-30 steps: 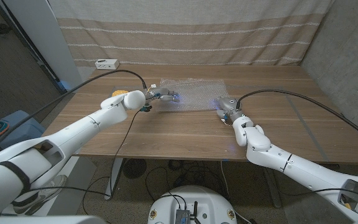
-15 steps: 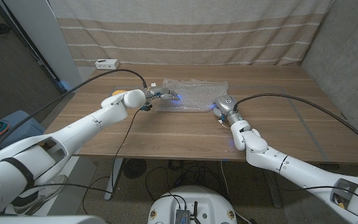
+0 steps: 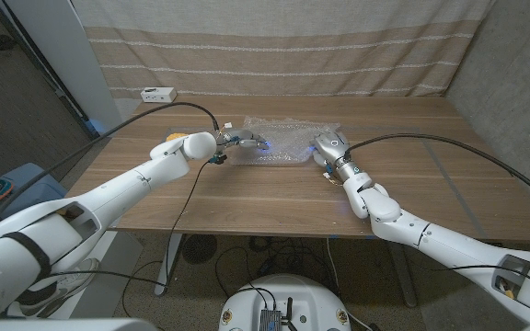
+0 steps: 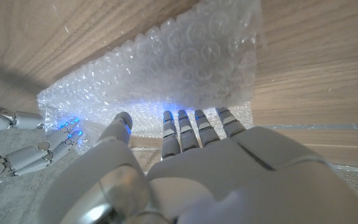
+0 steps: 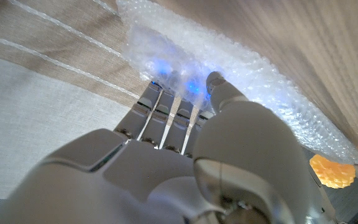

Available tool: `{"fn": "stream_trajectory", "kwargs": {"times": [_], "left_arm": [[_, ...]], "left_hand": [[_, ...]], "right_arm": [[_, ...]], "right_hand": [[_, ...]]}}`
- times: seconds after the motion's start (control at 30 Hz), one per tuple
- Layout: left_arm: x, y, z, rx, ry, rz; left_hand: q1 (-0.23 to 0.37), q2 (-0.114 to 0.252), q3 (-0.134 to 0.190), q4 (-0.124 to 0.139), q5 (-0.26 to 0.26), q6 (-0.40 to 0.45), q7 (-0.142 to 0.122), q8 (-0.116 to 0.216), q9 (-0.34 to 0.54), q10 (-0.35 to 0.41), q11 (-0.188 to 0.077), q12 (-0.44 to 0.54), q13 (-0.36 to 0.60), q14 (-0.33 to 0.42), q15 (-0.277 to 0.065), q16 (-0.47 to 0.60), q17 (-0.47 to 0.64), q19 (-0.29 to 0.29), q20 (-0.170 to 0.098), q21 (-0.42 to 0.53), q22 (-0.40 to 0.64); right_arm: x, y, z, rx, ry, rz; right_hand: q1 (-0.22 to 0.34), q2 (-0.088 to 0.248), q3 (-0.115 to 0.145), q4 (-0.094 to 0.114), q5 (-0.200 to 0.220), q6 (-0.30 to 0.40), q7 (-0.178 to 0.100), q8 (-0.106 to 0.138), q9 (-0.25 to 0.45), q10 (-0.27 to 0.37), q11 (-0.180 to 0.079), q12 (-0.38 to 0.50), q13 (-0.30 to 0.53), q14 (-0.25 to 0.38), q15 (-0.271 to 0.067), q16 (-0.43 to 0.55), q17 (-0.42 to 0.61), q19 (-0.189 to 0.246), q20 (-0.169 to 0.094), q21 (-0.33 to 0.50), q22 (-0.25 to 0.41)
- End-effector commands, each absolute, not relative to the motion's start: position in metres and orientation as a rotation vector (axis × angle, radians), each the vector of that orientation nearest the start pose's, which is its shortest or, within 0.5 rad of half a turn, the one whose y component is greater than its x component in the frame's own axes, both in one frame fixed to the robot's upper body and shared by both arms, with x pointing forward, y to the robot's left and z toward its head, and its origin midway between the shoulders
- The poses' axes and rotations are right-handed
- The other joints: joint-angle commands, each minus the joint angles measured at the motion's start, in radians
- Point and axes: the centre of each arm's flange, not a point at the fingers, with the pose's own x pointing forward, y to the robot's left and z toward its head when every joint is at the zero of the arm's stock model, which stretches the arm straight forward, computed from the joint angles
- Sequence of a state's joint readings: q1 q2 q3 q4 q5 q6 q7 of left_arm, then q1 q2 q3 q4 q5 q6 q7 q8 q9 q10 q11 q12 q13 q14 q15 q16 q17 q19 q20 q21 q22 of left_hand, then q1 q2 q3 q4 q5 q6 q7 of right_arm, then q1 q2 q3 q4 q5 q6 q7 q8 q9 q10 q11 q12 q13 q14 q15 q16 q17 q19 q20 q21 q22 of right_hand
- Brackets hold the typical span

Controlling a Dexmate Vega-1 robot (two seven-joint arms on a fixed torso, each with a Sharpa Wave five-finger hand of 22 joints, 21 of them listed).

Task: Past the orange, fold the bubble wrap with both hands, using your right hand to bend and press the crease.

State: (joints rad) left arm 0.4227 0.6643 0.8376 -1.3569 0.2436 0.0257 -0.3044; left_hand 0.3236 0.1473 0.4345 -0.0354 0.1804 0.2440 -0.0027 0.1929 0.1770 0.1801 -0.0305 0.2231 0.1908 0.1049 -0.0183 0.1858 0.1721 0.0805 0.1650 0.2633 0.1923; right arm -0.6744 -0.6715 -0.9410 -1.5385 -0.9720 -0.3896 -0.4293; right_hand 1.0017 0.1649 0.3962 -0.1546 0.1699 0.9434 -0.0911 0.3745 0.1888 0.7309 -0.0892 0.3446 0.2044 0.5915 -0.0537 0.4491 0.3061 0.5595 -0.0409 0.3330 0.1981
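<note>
mid-fold: clear crinkled bubble wrap sheet (image 3: 279, 140) lying upper centre of the head view on the wooden worktop (image 3: 247, 198). left hand (image 3: 237, 142) resting open at its left edge, right hand (image 3: 328, 147) gripping and bending the right edge. next: carrying that edge over, pressing the crease.

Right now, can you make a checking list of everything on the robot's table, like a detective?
Surface: wooden table, brown planks.
Job's things: bubble wrap crumpled between the hands; orange beside the left forearm.
Clutter: white box at the far left corner.
Hands: left hand rests open at one end of the wrap, right hand grips the other.
Cables: black cable along each arm.
Surroundings: striped curtain behind.
</note>
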Motion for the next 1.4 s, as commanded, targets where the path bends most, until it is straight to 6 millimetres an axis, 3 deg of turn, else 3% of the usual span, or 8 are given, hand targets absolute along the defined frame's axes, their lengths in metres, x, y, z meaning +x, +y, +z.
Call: {"fn": "stream_trajectory", "kwargs": {"times": [0.03,0.3,0.4,0.73,1.4], "left_arm": [[0.673,0.191,0.027,1.402,-0.386,-0.369],[0.666,0.186,0.03,1.489,-0.393,-0.305],[0.665,0.185,0.03,1.506,-0.387,-0.293],[0.668,0.186,0.032,1.508,-0.373,-0.305],[0.671,0.19,0.029,1.502,-0.353,-0.324]], "left_hand": [[-0.016,-0.005,0.0,0.007,-0.006,0.012,-0.003,0.003,0.001,0.005,0.009,-0.004,-0.001,0.006,0.012,0.0,0.002,-0.002,0.014,0.001,0.007],[-0.036,-0.013,-0.002,0.013,-0.007,0.043,-0.013,0.007,0.001,0.045,0.026,0.007,0.0,0.017,0.043,0.002,0.003,-0.018,0.036,-0.008,0.007],[-0.044,-0.014,-0.002,0.015,-0.007,0.066,-0.009,0.011,0.002,0.077,0.033,0.016,0.001,0.043,0.045,0.009,0.003,-0.014,0.04,-0.008,0.007],[-0.05,-0.017,-0.001,0.016,-0.006,0.071,-0.005,0.008,0.002,0.083,0.038,0.015,0.001,0.042,0.039,0.006,0.004,-0.007,0.041,-0.006,0.007],[-0.066,-0.027,-0.006,0.019,-0.007,0.064,-0.005,0.0,0.002,0.076,0.038,0.008,0.002,0.033,0.032,0.0,0.004,-0.01,0.035,-0.009,0.008]], "right_arm": [[0.617,-0.165,-0.01,-1.846,-0.998,-0.407],[0.609,-0.16,0.0,-1.853,-1.083,-0.451],[0.605,-0.16,0.0,-1.85,-1.126,-0.477],[0.597,-0.157,0.009,-1.857,-1.224,-0.528],[0.601,-0.115,0.033,-1.819,-1.472,-0.468]], "right_hand": [[0.008,0.004,0.008,-0.001,0.006,0.007,-0.001,-0.001,0.001,0.004,-0.004,0.001,0.001,0.009,-0.167,0.0,0.0,0.007,-0.003,0.006,0.002],[0.01,0.003,0.01,-0.002,0.006,0.011,-0.001,-0.001,0.001,0.004,-0.008,-0.002,0.001,0.006,-0.167,-0.005,-0.001,0.006,-0.003,0.007,0.002],[0.013,0.001,0.011,-0.004,0.006,0.014,-0.001,-0.001,0.001,0.005,-0.012,-0.003,0.001,0.004,-0.168,-0.007,-0.002,0.005,-0.004,0.007,0.002],[0.022,-0.004,0.016,-0.01,0.007,0.023,-0.001,-0.002,0.001,0.002,-0.017,-0.009,0.001,-0.002,-0.172,-0.015,-0.005,0.0,-0.006,0.007,0.002],[0.028,-0.009,0.016,-0.01,0.007,0.028,-0.007,-0.006,0.001,0.005,-0.027,-0.016,0.001,-0.003,-0.172,-0.018,-0.003,-0.001,-0.011,0.01,0.001]]}}
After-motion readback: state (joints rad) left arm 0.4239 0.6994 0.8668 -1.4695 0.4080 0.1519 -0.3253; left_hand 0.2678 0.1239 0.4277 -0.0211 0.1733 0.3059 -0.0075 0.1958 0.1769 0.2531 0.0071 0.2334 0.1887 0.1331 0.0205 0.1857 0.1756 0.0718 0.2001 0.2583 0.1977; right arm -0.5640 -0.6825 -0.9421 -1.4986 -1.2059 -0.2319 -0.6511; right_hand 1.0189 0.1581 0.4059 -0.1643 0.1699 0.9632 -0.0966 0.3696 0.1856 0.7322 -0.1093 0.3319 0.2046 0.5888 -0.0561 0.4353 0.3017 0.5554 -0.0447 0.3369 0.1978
